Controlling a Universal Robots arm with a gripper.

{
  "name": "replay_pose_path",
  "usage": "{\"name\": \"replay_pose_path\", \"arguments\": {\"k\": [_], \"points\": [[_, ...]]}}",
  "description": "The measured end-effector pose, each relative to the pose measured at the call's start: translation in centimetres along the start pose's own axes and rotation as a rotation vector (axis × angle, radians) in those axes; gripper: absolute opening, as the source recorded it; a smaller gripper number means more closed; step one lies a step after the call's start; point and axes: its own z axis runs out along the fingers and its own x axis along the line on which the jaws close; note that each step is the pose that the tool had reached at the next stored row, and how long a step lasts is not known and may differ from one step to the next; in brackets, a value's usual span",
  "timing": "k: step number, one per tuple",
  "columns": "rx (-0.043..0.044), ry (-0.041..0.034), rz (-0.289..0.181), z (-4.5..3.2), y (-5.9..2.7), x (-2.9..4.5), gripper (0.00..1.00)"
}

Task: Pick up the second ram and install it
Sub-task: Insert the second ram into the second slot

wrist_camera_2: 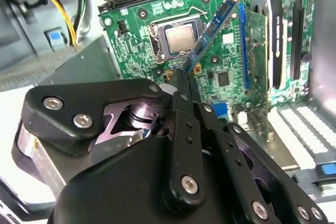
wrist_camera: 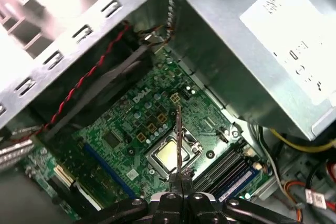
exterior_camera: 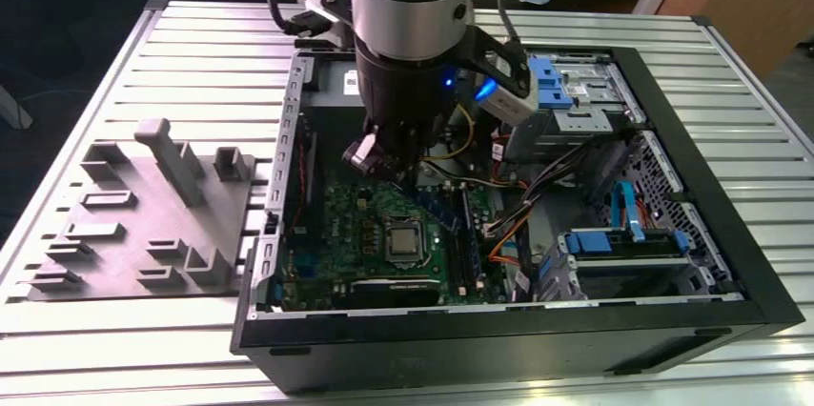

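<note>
My gripper (wrist_camera_2: 184, 77) is shut on the second ram (wrist_camera_2: 212, 27), a thin blue-green stick that juts out from the fingertips and hangs tilted above the green motherboard (wrist_camera_2: 136, 19). In the first wrist view the ram (wrist_camera: 179, 140) shows edge-on over the processor socket (wrist_camera: 170, 153), with the gripper (wrist_camera: 181, 179) just behind it. The black memory slots (wrist_camera: 223, 169) lie beside the socket, apart from the stick; one rail shows blue. In the exterior view the gripper (exterior_camera: 366, 156) hangs inside the open computer case (exterior_camera: 712, 234), above the board's far end.
A grey parts fixture (exterior_camera: 140, 225) lies on the slatted table at the exterior view's left. Inside the case are the metal power supply box (wrist_camera: 252, 51), orange and blue cables (exterior_camera: 509, 234), a drive cage (exterior_camera: 623, 244) and an upright expansion card (wrist_camera_2: 257, 40).
</note>
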Motion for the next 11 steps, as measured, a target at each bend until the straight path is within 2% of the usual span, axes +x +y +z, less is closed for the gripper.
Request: {"name": "replay_pose_path", "arguments": {"k": [11], "points": [[0.0070,0.0009,0.200,0.10,0.00,0.00,0.11]]}}
